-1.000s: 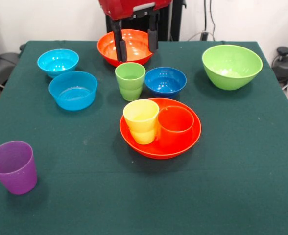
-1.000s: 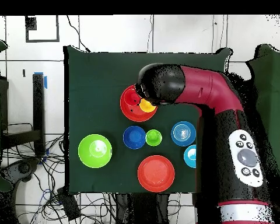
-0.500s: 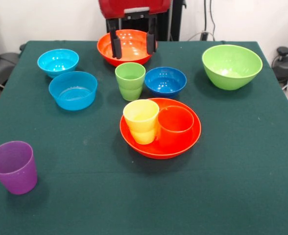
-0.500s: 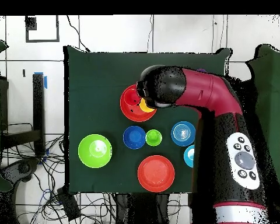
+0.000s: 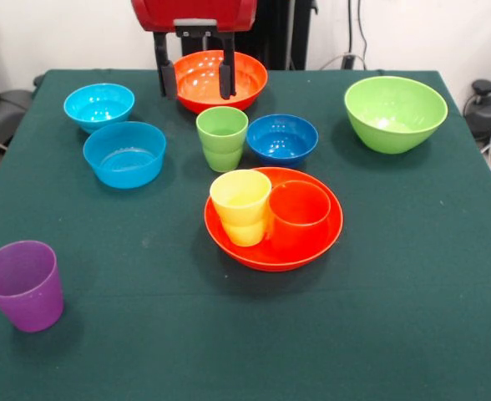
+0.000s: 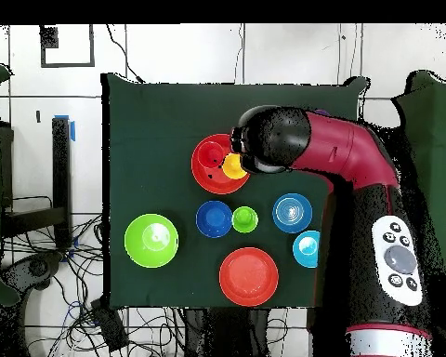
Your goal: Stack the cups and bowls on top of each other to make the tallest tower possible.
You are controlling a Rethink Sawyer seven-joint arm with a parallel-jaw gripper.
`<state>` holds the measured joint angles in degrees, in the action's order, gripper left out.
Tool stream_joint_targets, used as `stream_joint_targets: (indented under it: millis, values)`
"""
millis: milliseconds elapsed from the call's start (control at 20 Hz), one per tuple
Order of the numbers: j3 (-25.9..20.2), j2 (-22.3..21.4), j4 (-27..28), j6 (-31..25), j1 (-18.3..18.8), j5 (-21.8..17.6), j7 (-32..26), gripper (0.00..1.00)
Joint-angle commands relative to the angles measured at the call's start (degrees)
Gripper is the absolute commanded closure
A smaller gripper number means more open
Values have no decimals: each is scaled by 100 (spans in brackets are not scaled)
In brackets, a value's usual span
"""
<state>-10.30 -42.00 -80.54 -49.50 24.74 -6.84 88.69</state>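
Green-clothed table (image 5: 412, 276) carries all 10 pieces; almost nothing is stacked yet.

Largest first. Large lime green glossy plastic bowl (image 5: 395, 113) sits alone at the far right of the front view, empty. Large orange plastic bowl at the far edge (image 5: 219, 80), empty, sits partly behind the tool. Second large orange bowl, shallow, mid-table (image 5: 273, 219), holds 2 cups side by side and touching: yellow plastic tumbler (image 5: 240, 206) and orange plastic tumbler (image 5: 299, 210). This is the only nesting so far, 1 level high.

2 light blue plastic bowls stand at the left: the nearer one (image 5: 124, 154) and the one behind it (image 5: 98, 105), close together but not stacked. Small dark blue bowl (image 5: 282, 138) stands just beside the green stepped tumbler (image 5: 222, 138), both upright on the cloth. Purple plastic tumbler (image 5: 23, 285) stands well apart at the near left corner.

Tool (image 5: 194, 73) hangs high near the mid-table orange bowl, on the yellow tumbler's side, fingers spread, holding nothing.

Judgement: tower barely begun; nearly every placement is left.
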Motion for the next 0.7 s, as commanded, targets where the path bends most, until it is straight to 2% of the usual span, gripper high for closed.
stream_joint_targets:
  millis: [50, 350, 700]
  values:
    - [6, 246, -102, 279, -79, -102, 690, 0]
    - [115, 208, -129, 255, -218, -67, 935, 0]
    - [135, 212, -79, 198, -284, -55, 821, 0]
